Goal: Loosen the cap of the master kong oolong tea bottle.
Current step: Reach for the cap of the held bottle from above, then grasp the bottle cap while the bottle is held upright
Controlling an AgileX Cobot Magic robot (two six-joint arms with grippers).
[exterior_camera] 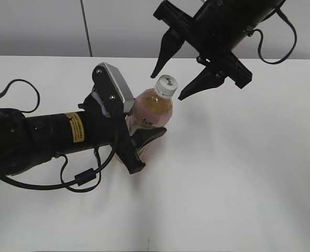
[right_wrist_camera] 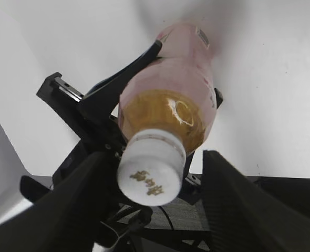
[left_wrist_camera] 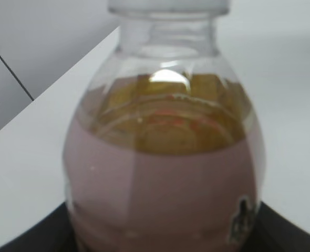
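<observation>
While the left gripper (exterior_camera: 139, 137) clasps the bottle (exterior_camera: 151, 110), the spread right gripper (exterior_camera: 169, 84) straddles its cap (exterior_camera: 165, 85).

White table (exterior_camera: 239, 178) against a pale grey wall (exterior_camera: 39, 26) with dark seam.

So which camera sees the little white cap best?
The right wrist view: the cap faces the camera, close and sharp, with its dark logo showing on top. The exterior view shows it small on the bottle, between the open right gripper fingers. The left wrist view only catches its blurry bottom edge.
</observation>
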